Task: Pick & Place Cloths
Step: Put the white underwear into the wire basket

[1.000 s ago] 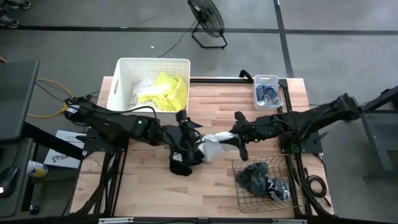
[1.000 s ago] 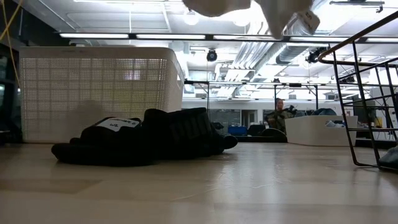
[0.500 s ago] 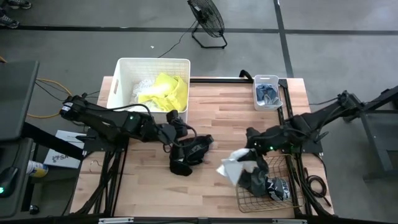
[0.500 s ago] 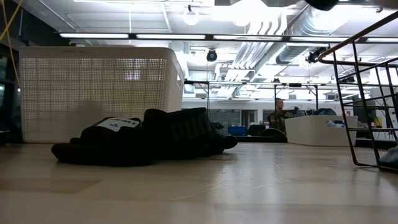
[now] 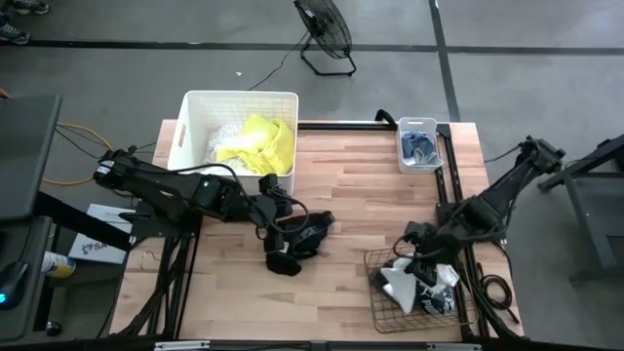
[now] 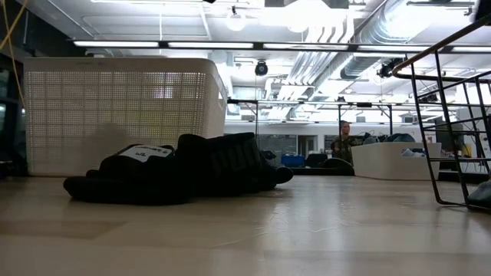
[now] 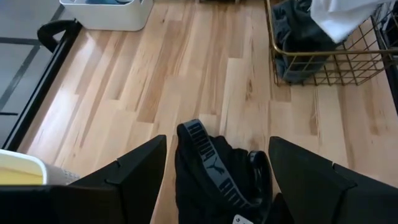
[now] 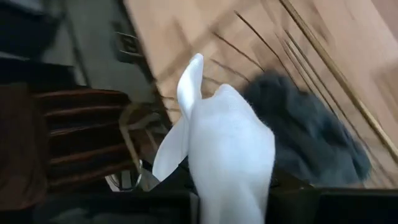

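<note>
1. Since a second ago, the right pincer (image 5: 408, 278) has carried the white cloth (image 5: 398, 283) from mid-counter, where both arms met, over to the brown wire basket (image 5: 375, 304) at the counter's front right; the left arm has drawn back toward the black garment.
2. The right pincer is clamped on the white cloth, which hangs into the basket above a dark grey garment (image 8: 311, 137) already lying there.
3. The left pincer (image 7: 217, 180) stands wide, holding nothing, poised well above the black garment (image 5: 292, 244) on the bare wooden counter (image 5: 361, 185) in front of the white tub.
4. Readable marks: a leaping-cat logo with lettering, seemingly "PUMA", runs along the grey waistband (image 7: 208, 162) of the black garment; in the low view a white size tag (image 6: 144, 152) shows on it, its print too small to read.
5. The white plastic tub (image 5: 190, 127) at the back left holds a neon yellow cloth (image 5: 263, 141) and pale fabric.
6. A small white tray (image 5: 419, 146) at the back right holds grey-blue socks.
7. A floor fan (image 5: 327, 29) stands beyond the counter; a person (image 6: 345, 142) sits far off in the room.
</note>
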